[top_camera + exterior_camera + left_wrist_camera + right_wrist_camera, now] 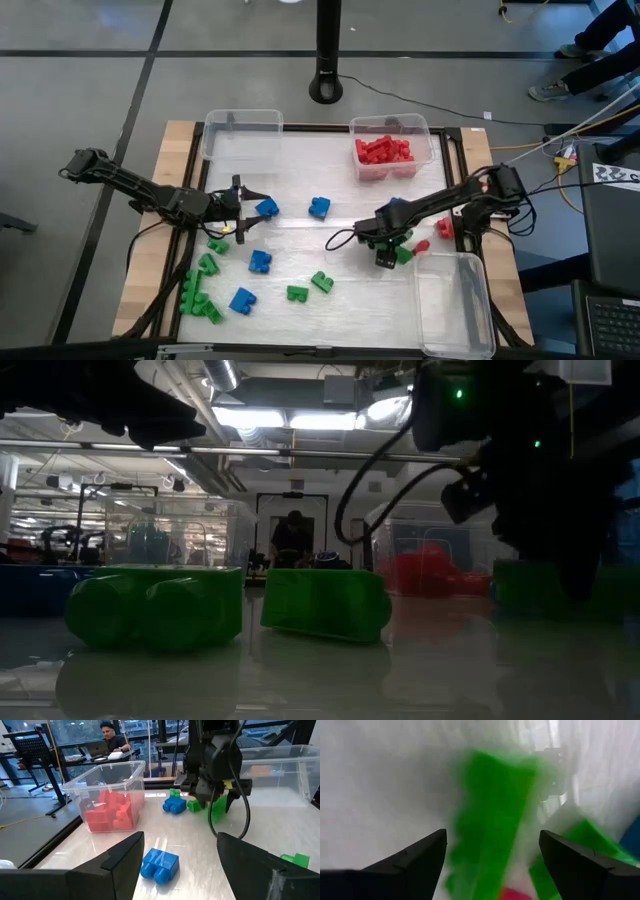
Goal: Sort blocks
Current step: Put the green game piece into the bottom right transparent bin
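While both grippers gape, red blocks (384, 151) fill one bin (391, 127); two others look bare, one blurry.

Red blocks (384, 151) are heaped in a bin (430, 135); blue blocks (319, 207) and green blocks (200, 296) are scattered flat across the table (300, 240)

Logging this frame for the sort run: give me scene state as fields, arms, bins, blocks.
left claw: open, over table left, beside a blue block
right claw: open, down over a green block
red bin: far right, holds red blocks
far-left bin: clear
near-right bin: clear
loose blocks: blue and green spread over the table, two red by the right arm
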Robot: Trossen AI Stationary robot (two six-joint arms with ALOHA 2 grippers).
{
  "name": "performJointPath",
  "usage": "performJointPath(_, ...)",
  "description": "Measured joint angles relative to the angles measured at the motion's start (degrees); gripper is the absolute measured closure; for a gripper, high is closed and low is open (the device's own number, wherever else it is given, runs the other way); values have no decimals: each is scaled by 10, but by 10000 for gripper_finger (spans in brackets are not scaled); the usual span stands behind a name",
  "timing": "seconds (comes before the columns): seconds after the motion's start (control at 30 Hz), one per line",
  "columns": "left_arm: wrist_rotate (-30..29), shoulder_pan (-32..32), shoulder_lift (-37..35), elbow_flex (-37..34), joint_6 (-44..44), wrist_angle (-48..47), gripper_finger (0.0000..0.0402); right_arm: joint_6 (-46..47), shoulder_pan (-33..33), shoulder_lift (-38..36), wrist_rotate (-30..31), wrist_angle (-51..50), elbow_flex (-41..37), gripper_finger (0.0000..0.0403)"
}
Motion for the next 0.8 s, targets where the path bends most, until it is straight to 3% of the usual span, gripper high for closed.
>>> performJointPath(0.4, 0, 1, 0, 0, 0, -2, 163, -57, 1, 48, 31, 33, 1, 94)
performJointPath(0.8, 0, 1, 0, 0, 6, -4, 163, -95, 2, 48, 56, 25, 9, 237)
